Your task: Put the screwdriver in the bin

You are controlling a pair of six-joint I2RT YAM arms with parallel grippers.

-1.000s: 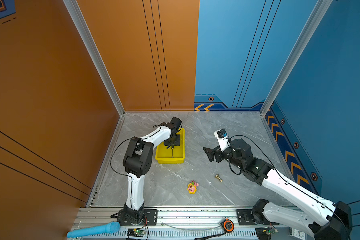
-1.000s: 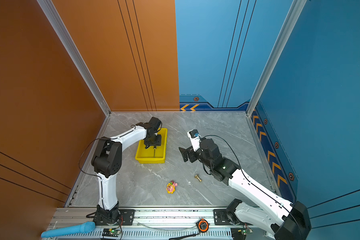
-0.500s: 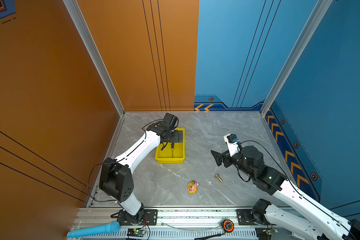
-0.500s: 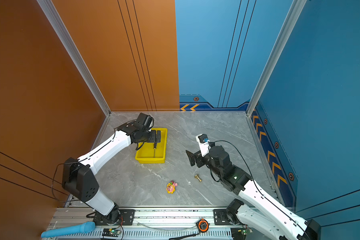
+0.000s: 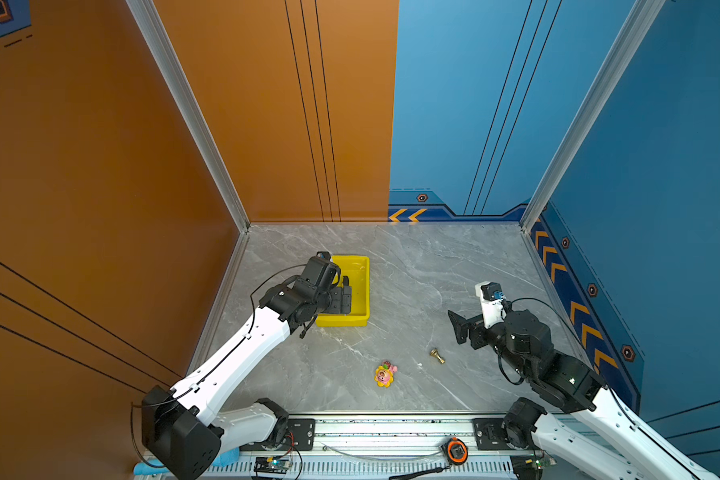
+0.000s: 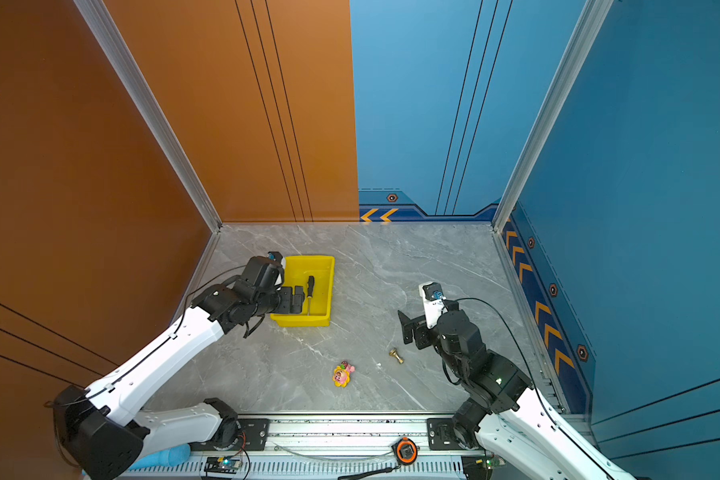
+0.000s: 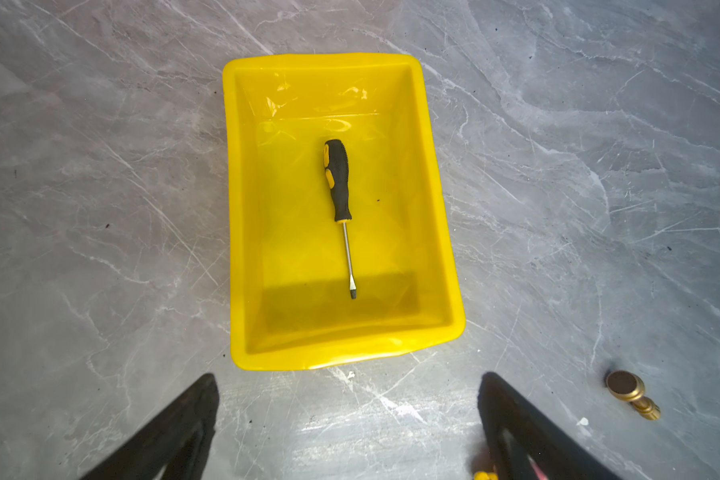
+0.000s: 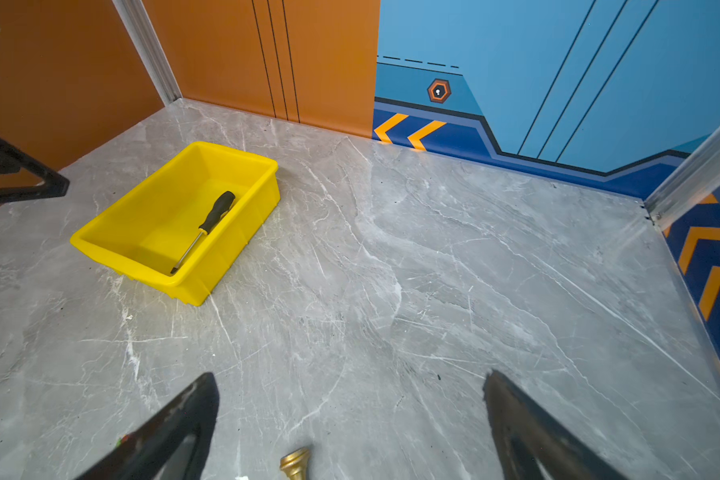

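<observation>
1. A grey marbled counter [image 5: 412, 266] carries the scene, walled in orange and blue.
2. The left hand [image 6: 298, 299] hangs over the left side of the bin [image 6: 330, 286]. Its jaws are spread wide and empty. It is by far the nearer of the two to the tool.
3. The right hand [image 6: 406, 328] hovers well apart on the other side of the counter, also spread wide with nothing between its fingers [image 8: 192, 399].
4. The bin, a shallow bright yellow tray, sits near the left wall with its long side running from the front rail toward the back wall.
5. The screwdriver [image 7: 338, 183] lies flat on the bin floor and clear of the walls. Its long axis follows the bin's long side, with the black-and-yellow handle toward the back wall and the tip toward the front rail. From the left hand it lies ahead and below, tip nearest. The task looks done, so the coming move is likely just a withdrawal.
6. A small brass fitting [image 5: 436, 355] rests loose on the counter, nearer the right hand.
7. No brand, label or writing can be read on the handle or the bin.
</observation>
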